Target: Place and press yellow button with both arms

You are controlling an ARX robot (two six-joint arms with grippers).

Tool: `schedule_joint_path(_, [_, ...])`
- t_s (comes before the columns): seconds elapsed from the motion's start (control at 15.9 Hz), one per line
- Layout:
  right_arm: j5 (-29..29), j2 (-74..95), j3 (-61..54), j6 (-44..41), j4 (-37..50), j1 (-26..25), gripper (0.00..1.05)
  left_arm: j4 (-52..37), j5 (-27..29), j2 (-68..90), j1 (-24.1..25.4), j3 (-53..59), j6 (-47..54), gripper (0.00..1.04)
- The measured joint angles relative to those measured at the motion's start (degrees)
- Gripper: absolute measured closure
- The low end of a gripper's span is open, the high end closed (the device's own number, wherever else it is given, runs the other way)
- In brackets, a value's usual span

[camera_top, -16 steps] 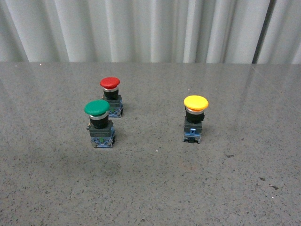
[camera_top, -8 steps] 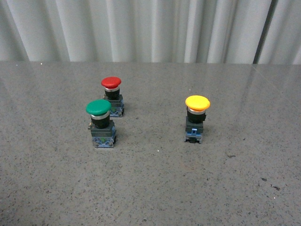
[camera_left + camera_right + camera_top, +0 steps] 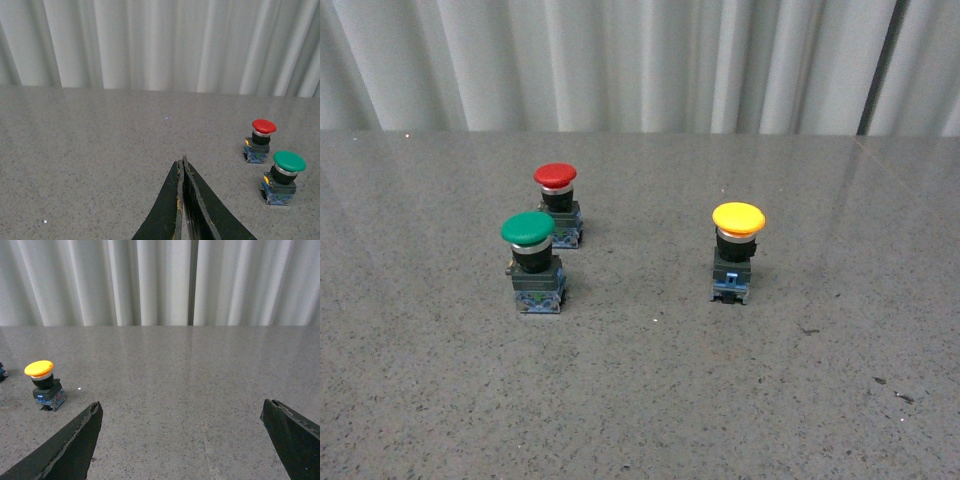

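Note:
The yellow button stands upright on the grey table, right of centre in the front view. It also shows in the right wrist view, far off to one side of my right gripper, which is open wide and empty. My left gripper is shut with its fingers pressed together and holds nothing. The yellow button does not show in the left wrist view. Neither arm shows in the front view.
A green-capped button and a red-capped button stand close together left of centre; both show in the left wrist view, green and red. A white pleated curtain hangs behind the speckled table.
The front view has shifted by a few pixels; the three buttons keep their places relative to each other.

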State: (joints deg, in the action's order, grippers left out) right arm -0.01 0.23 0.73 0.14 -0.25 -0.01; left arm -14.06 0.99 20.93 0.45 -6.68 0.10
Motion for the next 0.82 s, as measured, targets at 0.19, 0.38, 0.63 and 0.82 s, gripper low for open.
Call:
schedule_joint_path(0.19, [-0.02,0.00,0.00,-0.02,0.00,0.00,0.07,1.16,-1.01,-3.15,-0.59,2.08,0.00,1.03])
schedule_joint_path(0.38, [-0.02,0.00,0.00,0.00,0.00,0.00,0.07,2.69,-0.96,-6.05,-0.50,3.39,-0.02,1.03])
schedule_joint_path(0.63, [0.00,0.00,0.00,-0.02,0.00,0.00,0.07,4.50,-0.98,-9.44,-0.50,4.48,0.00,1.03])
schedule_joint_path(0.82, [0.02,-0.02,0.00,0.00,0.00,0.00,0.07,14.21,-1.07,-17.88,-0.50,5.86,-0.02,1.03])
